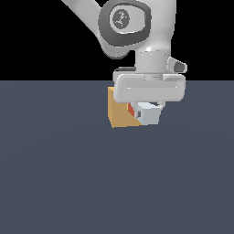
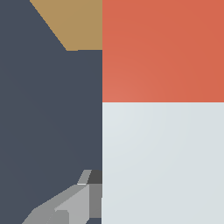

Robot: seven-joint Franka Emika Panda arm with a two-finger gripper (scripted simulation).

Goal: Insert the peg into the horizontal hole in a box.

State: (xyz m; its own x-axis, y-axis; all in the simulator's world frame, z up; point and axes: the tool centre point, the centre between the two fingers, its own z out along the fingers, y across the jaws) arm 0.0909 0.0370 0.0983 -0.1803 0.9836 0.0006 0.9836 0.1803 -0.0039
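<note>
One box (image 1: 119,114) sits near the exterior view's middle, tan, its hole hidden. Just beside it hangs the peg (image 1: 147,113), clamped in the gripper (image 1: 148,106), red end toward the box. Lifting looks done; whether insertion has begun, I cannot tell.

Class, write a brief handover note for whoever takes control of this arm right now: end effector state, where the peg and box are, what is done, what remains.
End effector: shut on the peg, held off the floor.
Peg: red-orange end points toward the box, pale end faces the exterior camera.
Box: on the floor directly behind the peg, partly hidden by it.
Hole: not visible in either view.
Done: peg picked up and brought to the box.
Left: line up with the hole, push in; whether insertion has begun cannot be told.
</note>
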